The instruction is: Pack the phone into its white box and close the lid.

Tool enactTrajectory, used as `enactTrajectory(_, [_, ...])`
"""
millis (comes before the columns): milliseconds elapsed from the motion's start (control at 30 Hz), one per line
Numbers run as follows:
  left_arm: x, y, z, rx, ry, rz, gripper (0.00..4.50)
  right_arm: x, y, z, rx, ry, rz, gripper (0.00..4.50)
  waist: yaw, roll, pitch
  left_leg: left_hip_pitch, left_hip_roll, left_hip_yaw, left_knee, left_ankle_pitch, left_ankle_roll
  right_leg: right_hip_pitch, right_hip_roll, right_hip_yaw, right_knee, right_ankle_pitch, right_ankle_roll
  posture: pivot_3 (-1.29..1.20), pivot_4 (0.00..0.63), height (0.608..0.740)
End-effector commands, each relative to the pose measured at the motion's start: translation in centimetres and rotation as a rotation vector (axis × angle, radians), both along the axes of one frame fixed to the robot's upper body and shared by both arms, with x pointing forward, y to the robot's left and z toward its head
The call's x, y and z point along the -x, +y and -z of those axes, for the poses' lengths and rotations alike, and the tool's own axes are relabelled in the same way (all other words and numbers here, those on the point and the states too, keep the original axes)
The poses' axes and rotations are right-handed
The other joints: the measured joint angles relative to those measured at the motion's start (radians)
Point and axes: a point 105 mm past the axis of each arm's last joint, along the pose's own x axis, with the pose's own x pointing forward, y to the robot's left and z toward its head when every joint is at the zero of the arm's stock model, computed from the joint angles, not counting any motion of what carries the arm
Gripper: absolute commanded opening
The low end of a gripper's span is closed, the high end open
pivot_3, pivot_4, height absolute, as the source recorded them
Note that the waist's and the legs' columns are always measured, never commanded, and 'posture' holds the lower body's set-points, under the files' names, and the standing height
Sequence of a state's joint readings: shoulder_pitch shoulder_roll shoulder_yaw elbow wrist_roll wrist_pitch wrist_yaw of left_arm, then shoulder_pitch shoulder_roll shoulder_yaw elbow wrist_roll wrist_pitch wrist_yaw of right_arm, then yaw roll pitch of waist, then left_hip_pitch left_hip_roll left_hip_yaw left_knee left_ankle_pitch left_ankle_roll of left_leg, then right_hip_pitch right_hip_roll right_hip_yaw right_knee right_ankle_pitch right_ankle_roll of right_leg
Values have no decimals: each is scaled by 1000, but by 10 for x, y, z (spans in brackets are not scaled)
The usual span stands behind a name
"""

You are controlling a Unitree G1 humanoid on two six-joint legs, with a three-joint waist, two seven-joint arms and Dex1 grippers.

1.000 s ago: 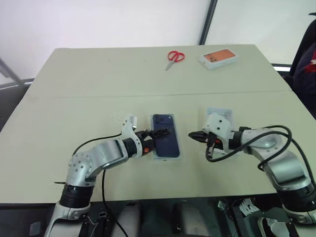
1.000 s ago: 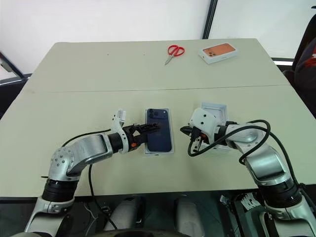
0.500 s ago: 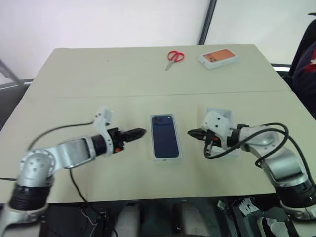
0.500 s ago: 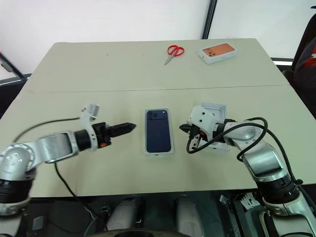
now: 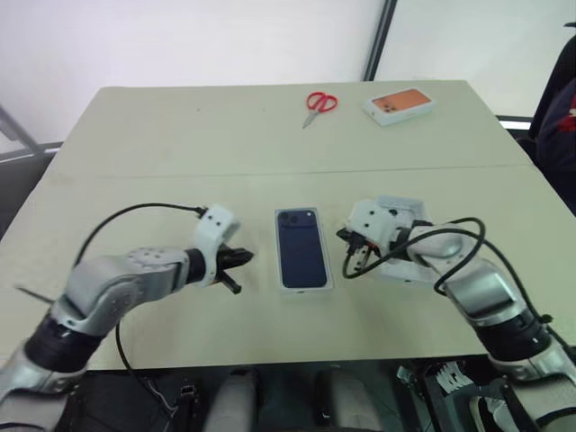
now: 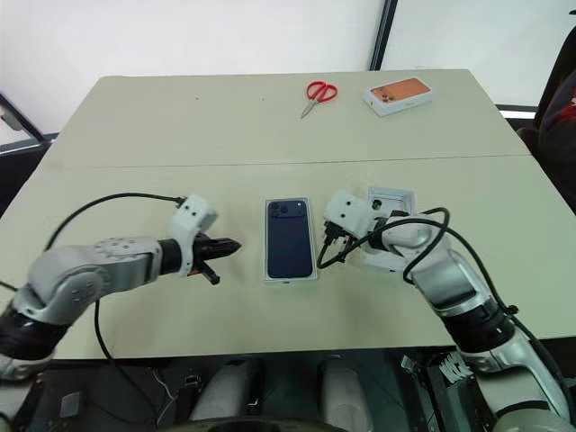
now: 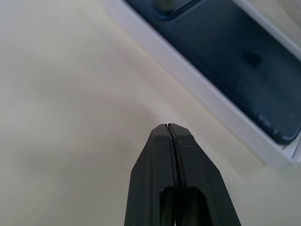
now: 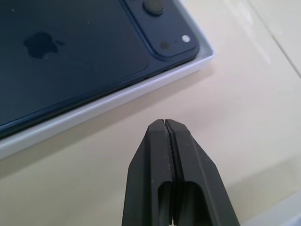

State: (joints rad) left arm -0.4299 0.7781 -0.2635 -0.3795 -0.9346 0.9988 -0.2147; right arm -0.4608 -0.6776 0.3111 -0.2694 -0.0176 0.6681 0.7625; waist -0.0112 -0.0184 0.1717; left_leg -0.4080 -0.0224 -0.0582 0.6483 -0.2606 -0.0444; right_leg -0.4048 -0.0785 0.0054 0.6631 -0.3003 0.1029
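Left pincer [image 6: 227,245] pulled back off the phone [image 6: 289,238] and closed empty; right pincer [image 6: 330,236], shut, edged toward it. Phone lies in the white box [image 6: 290,276], long axis running away, between both. Lid [image 6: 392,200] sits past the right pincer, the nearer one

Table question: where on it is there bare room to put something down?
The table is bare across its far left, left of the scissors, and along the near edge below the phone in the white box. It is crowded mid-table: the left gripper and right gripper flank the box, with the lid behind the right one. An orange-pictured box sits far right.
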Motion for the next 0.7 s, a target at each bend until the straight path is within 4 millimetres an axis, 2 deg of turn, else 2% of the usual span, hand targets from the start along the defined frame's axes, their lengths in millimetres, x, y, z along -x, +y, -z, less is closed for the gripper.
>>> enactTrajectory(33, [-2, -11, -1, -16, -23, 37, 29, -3, 5, -7, 11, -41, 2, 0, -1, 0, 0, 0, 0, 0, 0, 0, 0, 0, 0, 0, 0, 0, 0, 0, 150, 740])
enactTrajectory(167, [3, -36, 10, -1, 23, 82, 29, -2, 16, -4, 17, -41, -11, 0, -1, 0, 0, 0, 0, 0, 1, 0, 0, 0, 0, 0, 1, 0, 0, 0, 150, 740])
enactTrajectory(367, [-2, -51, 15, 35, 36, 59, 29, 4, 22, -1, 6, -27, -23, 0, 4, 0, 0, 0, 0, -1, 2, 0, 0, 1, -1, 0, 1, 0, 0, 0, 150, 740])
enactTrajectory(433, [-4, -55, 16, 44, 37, 49, 29, 5, 20, 0, 7, -23, -18, 0, 6, 0, 0, 0, 0, -2, 2, 0, 1, 2, -2, -1, 1, 0, 0, 0, 150, 740])
enactTrajectory(700, [-18, -85, 11, 116, 39, 73, 29, 3, -12, 2, 54, -14, 70, 0, 25, 0, 0, 2, -2, -3, 5, -1, 2, 6, -3, -4, 0, 0, 0, 0, 150, 740])
